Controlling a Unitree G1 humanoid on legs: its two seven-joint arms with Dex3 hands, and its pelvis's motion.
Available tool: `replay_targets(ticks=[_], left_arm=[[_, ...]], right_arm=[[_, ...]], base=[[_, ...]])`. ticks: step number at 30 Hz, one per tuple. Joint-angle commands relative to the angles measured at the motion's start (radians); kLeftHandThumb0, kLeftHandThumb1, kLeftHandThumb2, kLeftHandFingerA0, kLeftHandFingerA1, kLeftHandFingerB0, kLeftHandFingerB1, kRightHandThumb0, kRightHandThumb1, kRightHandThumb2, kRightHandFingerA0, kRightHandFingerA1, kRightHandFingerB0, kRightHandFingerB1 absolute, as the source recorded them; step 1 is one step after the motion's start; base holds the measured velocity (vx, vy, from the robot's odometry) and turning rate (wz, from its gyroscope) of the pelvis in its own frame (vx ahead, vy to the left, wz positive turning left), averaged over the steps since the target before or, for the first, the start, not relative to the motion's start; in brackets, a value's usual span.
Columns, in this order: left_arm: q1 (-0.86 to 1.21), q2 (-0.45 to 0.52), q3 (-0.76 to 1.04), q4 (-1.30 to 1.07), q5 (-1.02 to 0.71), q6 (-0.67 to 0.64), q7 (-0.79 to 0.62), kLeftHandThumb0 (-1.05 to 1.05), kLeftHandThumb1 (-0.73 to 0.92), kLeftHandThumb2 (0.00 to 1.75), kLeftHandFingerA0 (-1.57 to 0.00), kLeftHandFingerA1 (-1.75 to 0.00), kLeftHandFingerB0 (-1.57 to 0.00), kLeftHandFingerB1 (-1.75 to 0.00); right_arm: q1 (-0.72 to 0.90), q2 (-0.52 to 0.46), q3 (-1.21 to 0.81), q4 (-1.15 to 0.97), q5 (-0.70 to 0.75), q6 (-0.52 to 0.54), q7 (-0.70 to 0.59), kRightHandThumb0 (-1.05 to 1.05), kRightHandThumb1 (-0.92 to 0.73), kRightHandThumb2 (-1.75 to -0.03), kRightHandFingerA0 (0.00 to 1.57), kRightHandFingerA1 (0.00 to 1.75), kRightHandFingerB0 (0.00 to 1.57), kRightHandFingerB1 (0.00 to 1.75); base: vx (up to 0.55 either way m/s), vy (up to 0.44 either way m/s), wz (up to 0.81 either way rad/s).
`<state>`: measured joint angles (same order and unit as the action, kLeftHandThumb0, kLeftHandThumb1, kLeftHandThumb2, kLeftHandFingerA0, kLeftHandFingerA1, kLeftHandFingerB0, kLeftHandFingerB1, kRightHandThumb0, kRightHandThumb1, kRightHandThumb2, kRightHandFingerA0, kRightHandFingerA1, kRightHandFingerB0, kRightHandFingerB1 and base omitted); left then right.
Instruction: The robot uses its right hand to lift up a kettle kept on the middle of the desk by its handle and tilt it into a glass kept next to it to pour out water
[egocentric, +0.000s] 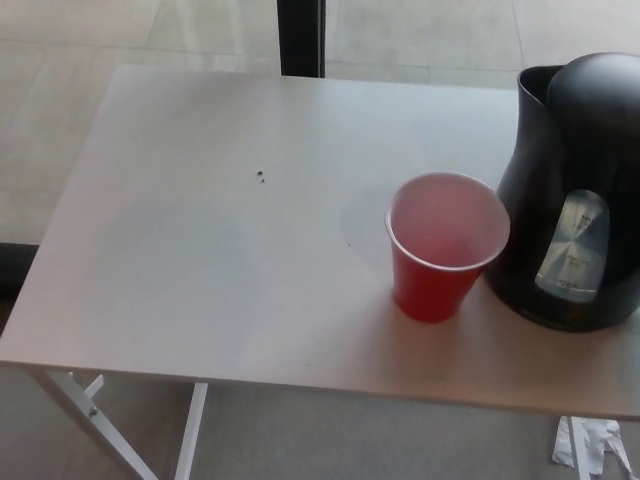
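Note:
A black electric kettle (573, 190) stands upright at the right edge of the head view, on the desk's right side. Its lid is down, its spout faces the far left and a clear water window shows on its front. Its handle is out of sight past the picture's edge. Just left of it, nearly touching, stands a red plastic cup (445, 245), upright, with a pale inside; whether it holds liquid is unclear. Neither of my hands shows in the picture.
The pale desk (200, 260) reaches left and back, with two tiny dark specks (260, 176) on it. A dark post (300, 37) stands behind the far edge. White desk legs (95, 410) and crumpled paper (590, 445) show on the floor below.

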<state>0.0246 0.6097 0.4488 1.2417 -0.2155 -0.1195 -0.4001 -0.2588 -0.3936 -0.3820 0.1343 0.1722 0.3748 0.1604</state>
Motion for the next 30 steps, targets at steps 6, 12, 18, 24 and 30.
replay_targets(ticks=[6, 12, 18, 24, 30], left_arm=[[-0.002, 0.003, 0.008, 0.015, -0.007, -0.007, 0.015, -0.89, 0.76, 1.14, -0.44, -0.63, -0.31, -0.59], [-0.001, 0.002, 0.009, 0.012, -0.008, -0.015, 0.014, -0.90, 0.92, 0.71, -0.49, -0.59, -0.32, -0.53], [0.002, 0.003, 0.010, 0.013, -0.008, -0.011, 0.014, -0.93, 0.79, 1.17, -0.45, -0.64, -0.30, -0.59], [-0.001, 0.004, 0.011, 0.010, -0.009, -0.010, 0.015, -0.89, 0.80, 1.18, -0.45, -0.64, -0.29, -0.59], [-0.010, 0.008, 0.015, 0.011, -0.009, -0.009, 0.015, -0.80, 0.76, 1.17, -0.43, -0.64, -0.26, -0.58]], right_arm=[[-0.079, 0.020, -0.094, 0.093, -0.023, -0.187, -0.140, 0.03, -0.47, -1.34, 0.89, 1.75, 0.80, 1.58], [-0.074, 0.006, -0.066, 0.120, -0.081, -0.249, -0.181, -0.03, -0.47, -1.32, 0.92, 1.75, 0.82, 1.57], [-0.069, 0.004, -0.070, 0.139, -0.034, -0.282, -0.108, -0.03, -0.42, -1.36, 0.94, 1.75, 0.73, 1.68], [-0.061, 0.013, -0.076, 0.130, 0.032, -0.293, -0.013, -0.07, -0.43, -1.36, 0.99, 1.75, 0.85, 1.63], [-0.074, 0.008, -0.068, 0.114, 0.066, -0.243, 0.042, -0.02, -0.45, -1.32, 1.00, 1.75, 0.85, 1.60]], base=[[0.00, 0.000, 0.00], [0.00, 0.000, 0.00], [0.00, 0.000, 0.00], [0.00, 0.000, 0.00], [0.00, 0.000, 0.00]])
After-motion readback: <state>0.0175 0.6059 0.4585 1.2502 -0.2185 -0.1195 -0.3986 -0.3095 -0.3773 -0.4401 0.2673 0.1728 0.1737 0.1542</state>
